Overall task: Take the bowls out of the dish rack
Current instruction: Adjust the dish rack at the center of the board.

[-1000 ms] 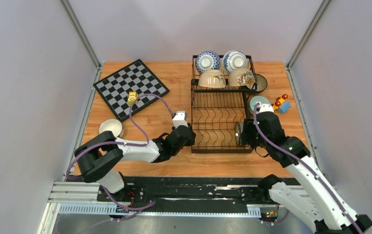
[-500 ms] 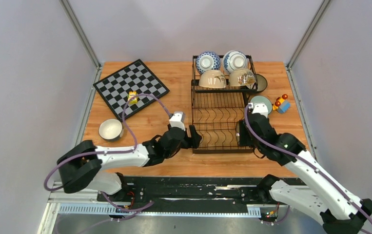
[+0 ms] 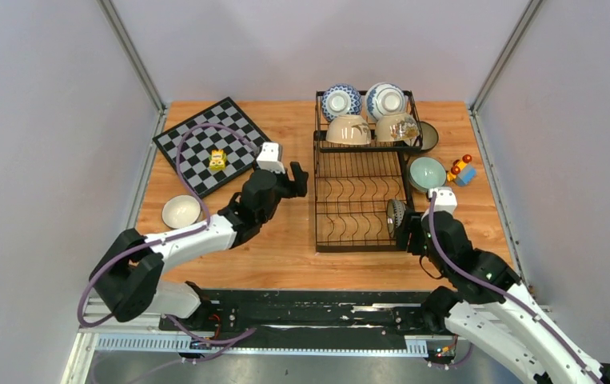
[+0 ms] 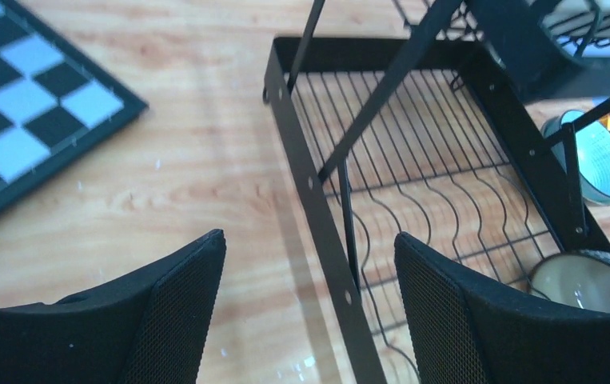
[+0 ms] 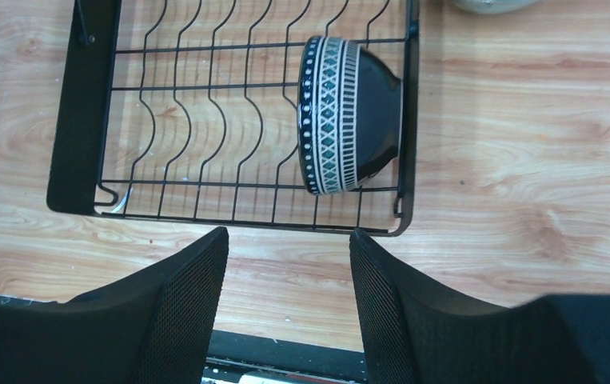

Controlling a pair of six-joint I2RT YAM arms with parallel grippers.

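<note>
Dish rack (image 3: 316, 210): it stands right of centre on the tabletop (image 3: 285, 240), running from the far edge toward the near edge, with five bowls aboard. It looks like light wire, so a snagged finger or a bowl dragged against a divider could shift or tip it.
Left gripper (image 4: 309, 248): the jaws are wide with nothing between them, hovering just beside the rack's left rim. A finger could catch the rim or the slanted strut on the way in.
Right gripper (image 5: 285, 248): the jaws are apart and empty, at the lower tray's near edge, facing the patterned bowl. They might close on wire along with the bowl's rim.
Four bowls (image 3: 348, 130): they sit close-packed in the raised basket at the far end. Lifting one may nudge its neighbour over the side.
Patterned bowl (image 5: 348, 116): it stands on its edge in the lower tray's near right corner. It is glazed and curved, so a shallow pinch could let it slip, roll or chip.
Teal bowl (image 3: 428, 173): it sits on the tabletop just right of the rack, near a toy (image 3: 461, 170). A careless set-down there could knock either one.
</note>
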